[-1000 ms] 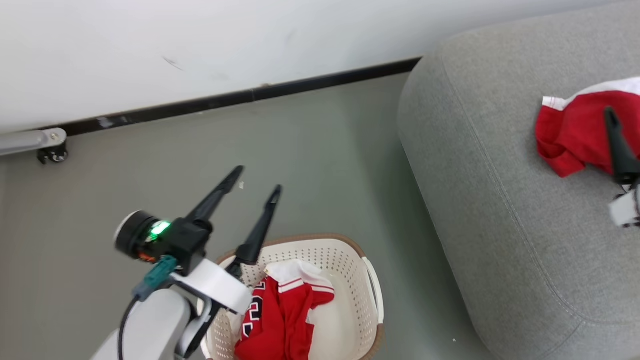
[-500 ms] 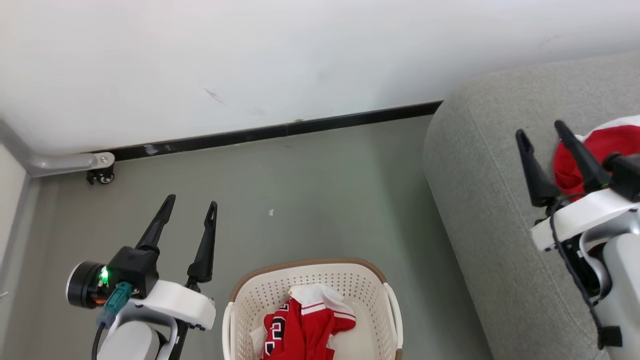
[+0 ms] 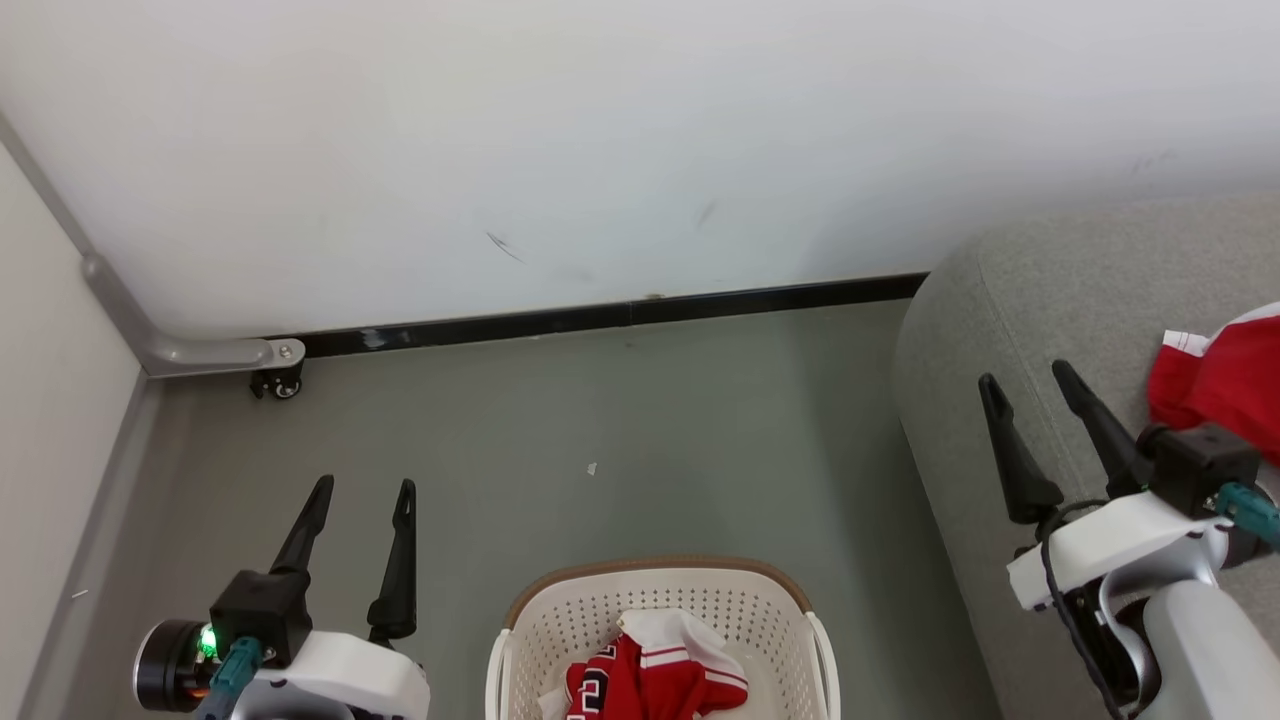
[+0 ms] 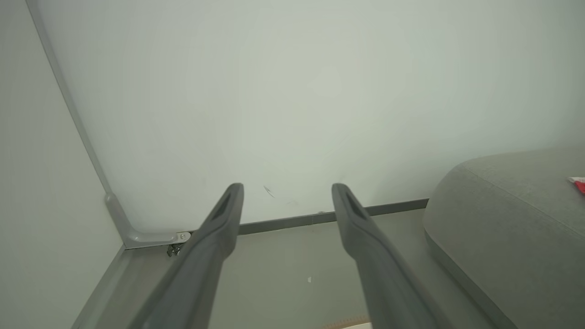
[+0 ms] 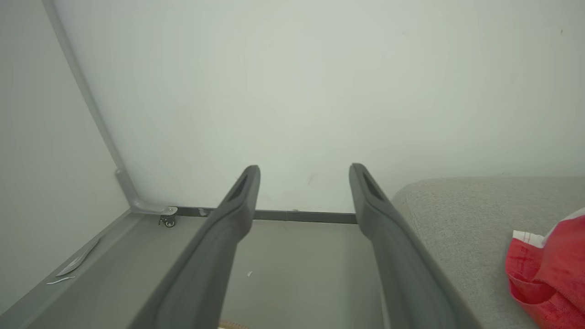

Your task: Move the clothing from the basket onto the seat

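At the far left a grey metal frame (image 3: 200,352) follows the wall corner down to a small black caster (image 3: 276,384) on the grey floor (image 3: 700,420). The left gripper (image 3: 365,485) hangs over bare floor at the lower left. Its two dark fingers are spread apart with nothing between them. In the left wrist view they point toward the white wall (image 3: 600,150) and its black baseboard (image 3: 600,318). A tiny white scrap (image 3: 592,468) lies on the open floor. The basket (image 3: 660,568), cream with a brown rim, stands at the bottom centre, right of the left gripper and apart from it. A crumpled red jersey (image 3: 650,685) with white striped trim and black-and-white lettering lies inside it. Further right, the right gripper (image 3: 1024,374) hovers above the left edge of the light-grey sofa (image 3: 1050,270), its fingers likewise spread and empty. To its right a second red garment (image 3: 1220,375) with a white hem lies on the sofa cushion; the right wrist view shows it apart from the fingers.
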{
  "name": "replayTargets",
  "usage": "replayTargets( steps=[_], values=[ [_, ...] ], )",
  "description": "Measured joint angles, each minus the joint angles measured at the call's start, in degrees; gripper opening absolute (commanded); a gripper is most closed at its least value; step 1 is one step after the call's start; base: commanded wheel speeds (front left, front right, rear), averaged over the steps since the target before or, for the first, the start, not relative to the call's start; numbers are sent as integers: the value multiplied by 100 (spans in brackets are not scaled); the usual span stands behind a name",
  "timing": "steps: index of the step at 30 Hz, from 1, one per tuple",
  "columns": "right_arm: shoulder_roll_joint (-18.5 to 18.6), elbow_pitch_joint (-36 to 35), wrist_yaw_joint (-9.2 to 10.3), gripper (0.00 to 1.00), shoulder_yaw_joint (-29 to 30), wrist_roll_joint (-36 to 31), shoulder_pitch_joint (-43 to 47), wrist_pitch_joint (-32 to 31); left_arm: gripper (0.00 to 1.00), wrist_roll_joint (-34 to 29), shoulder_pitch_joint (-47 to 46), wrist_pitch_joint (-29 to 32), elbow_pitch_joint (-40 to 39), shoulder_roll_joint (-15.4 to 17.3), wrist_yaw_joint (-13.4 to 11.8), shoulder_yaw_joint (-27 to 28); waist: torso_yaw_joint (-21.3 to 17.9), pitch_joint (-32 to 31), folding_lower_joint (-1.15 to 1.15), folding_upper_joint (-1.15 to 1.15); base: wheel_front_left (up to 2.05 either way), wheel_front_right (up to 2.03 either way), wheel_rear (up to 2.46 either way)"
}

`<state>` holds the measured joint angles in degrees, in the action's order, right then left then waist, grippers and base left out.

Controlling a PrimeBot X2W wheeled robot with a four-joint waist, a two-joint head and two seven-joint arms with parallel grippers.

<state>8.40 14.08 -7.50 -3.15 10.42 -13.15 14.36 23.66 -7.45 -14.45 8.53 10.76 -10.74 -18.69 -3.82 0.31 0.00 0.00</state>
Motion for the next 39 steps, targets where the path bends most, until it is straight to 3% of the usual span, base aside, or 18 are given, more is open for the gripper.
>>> replayTargets(
  steps=[10, 39],
  values=[
    [-438, -292, 0, 100, 177, -333, 694, 0, 100, -177, 239, 0, -42, -127, -30, 30, 177, -272, 0, 0, 0, 0, 0],
    [-595, -845, 0, 100, 230, -660, 1695, 0, 100, -361, 583, 0, 209, -134, -170, 243, 256, -535, 0, 0, 0, 0, 0]
  ],
)
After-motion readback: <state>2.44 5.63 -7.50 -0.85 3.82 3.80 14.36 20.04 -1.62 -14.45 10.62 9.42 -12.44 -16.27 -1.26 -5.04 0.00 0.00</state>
